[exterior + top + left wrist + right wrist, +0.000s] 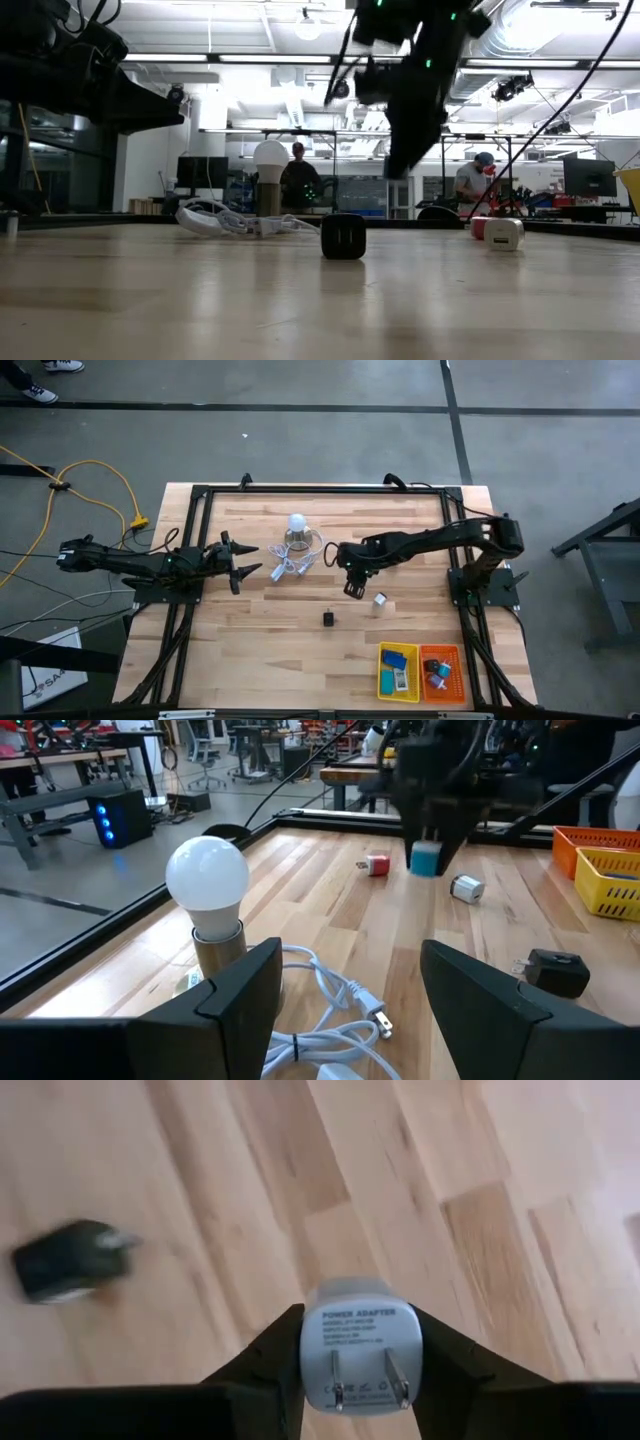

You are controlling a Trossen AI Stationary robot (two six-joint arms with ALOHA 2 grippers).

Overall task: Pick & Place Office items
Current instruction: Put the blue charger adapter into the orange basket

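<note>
L gripper (243, 561) waits at the table's left side, just beside the bulb w/ looped white cord (295, 552); fingers spread wide, nothing between them, per its wrist view. Bulb + cord aren't part of the job, so that arm looks idle.

Mid-table: R gripper (352, 587) hangs above the wood, jaws clamped on a power adapter (360, 1357). R wrist view shows the adapter's label and two prongs wedged between the fingers, lifted clear of the table. L wrist view shows the same item as a pale teal block (424, 858) under the dark gripper. So one pick is done, its placing isn't.

Still loose on the table: black adapter (328, 618) near centre, toward the front edge; small white piece (381, 600) just to the right of the R gripper; a small red-white piece (376, 866) near it, seen in L wrist and low views only.

Far right, front corner: yellow tray (398, 671) holds a blue item + a pale one; orange tray (442, 673) touching it, holds a few small bits, too small to name.

Judgement: task well past half. A handful sorted, one in hand, abt three left on the wood. Which tray the held adapter belongs in, can't tell.
</note>
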